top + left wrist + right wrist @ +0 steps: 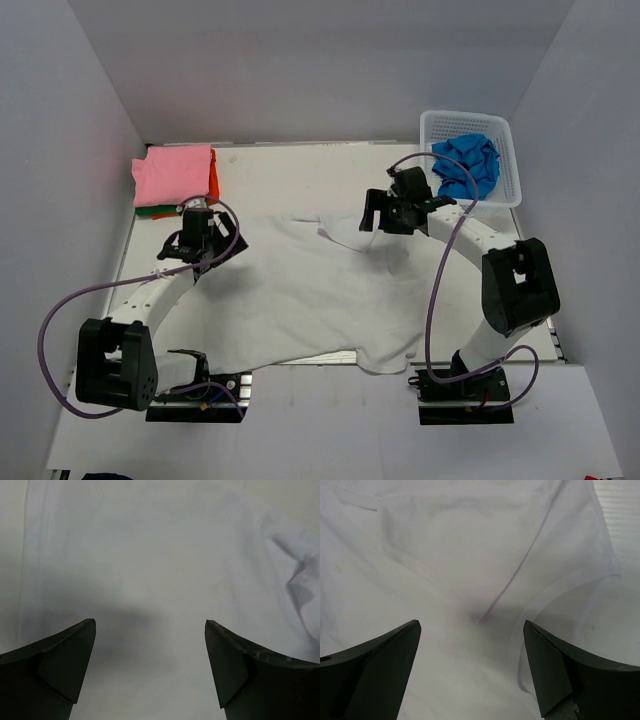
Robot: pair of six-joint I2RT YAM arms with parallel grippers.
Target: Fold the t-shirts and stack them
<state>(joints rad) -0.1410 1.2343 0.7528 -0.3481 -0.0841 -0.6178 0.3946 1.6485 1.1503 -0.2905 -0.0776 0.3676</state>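
Observation:
A large white t-shirt lies spread across the middle of the table. My left gripper hangs over its far left corner, jaws wide open with only white cloth beneath. My right gripper is over the shirt's far right part near the collar, also open and empty above creased white cloth. A folded pink t-shirt tops a pile at the far left, with an orange-red t-shirt and a green t-shirt showing at its edges. A crumpled bright blue t-shirt sits in the basket.
The white mesh basket stands at the far right corner. Grey walls close in the table on three sides. Purple cables loop beside both arms. Bare table shows at the far middle.

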